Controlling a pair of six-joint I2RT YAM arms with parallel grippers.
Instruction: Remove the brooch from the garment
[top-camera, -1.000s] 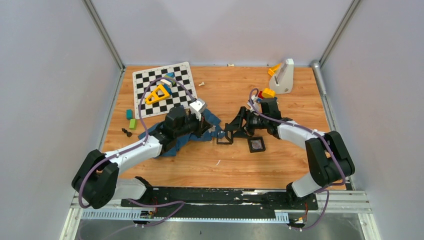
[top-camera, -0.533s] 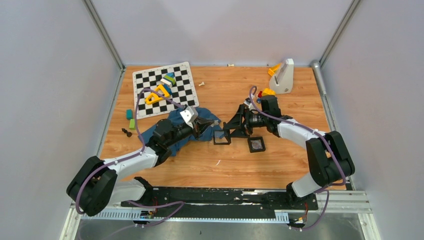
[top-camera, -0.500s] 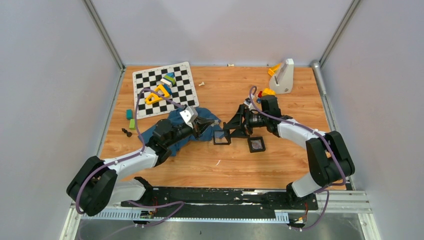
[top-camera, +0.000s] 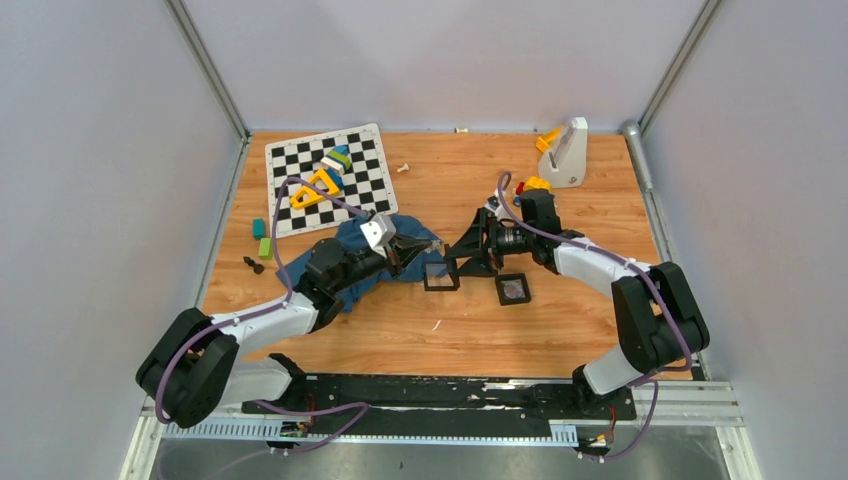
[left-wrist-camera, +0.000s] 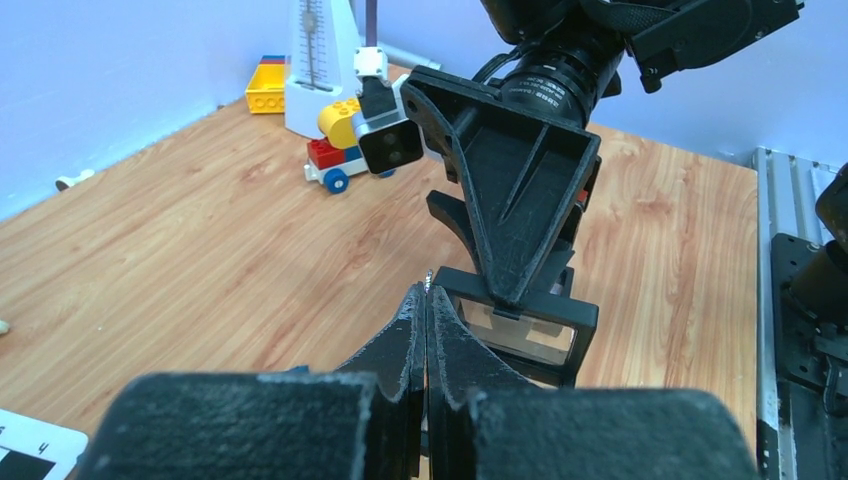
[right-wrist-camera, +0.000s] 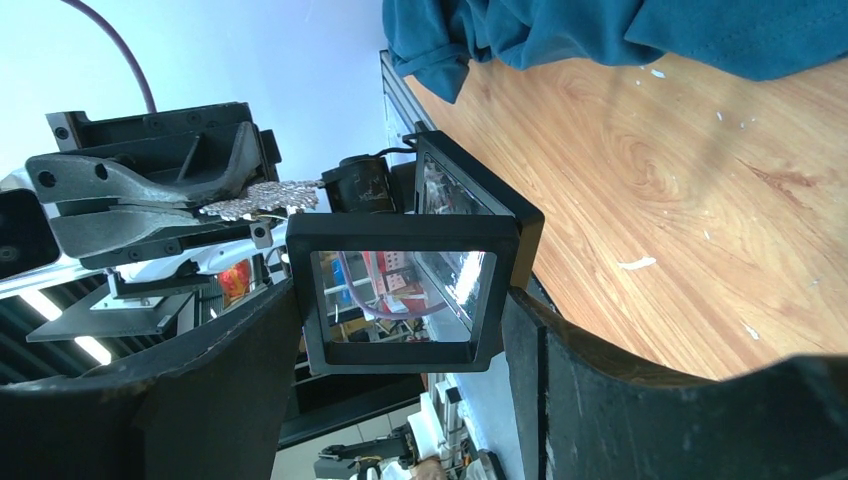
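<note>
The brooch (right-wrist-camera: 262, 197), a tiny silvery filigree piece, is pinched in my left gripper (left-wrist-camera: 427, 300), which is shut; only its tip (left-wrist-camera: 430, 285) shows above the fingertips in the left wrist view. The teal-blue garment (top-camera: 410, 232) lies crumpled under and behind my left arm, and shows at the top of the right wrist view (right-wrist-camera: 620, 30). My right gripper (right-wrist-camera: 400, 310) grips an open black square box (right-wrist-camera: 400, 290), holding it right in front of the left gripper (top-camera: 415, 262). The brooch is off the cloth.
A second black square box (top-camera: 513, 289) lies on the wood near the right arm. The chequered board (top-camera: 325, 178) with coloured blocks is at the back left. A white stand (top-camera: 566, 152) and toy bricks (top-camera: 530, 185) are at the back right.
</note>
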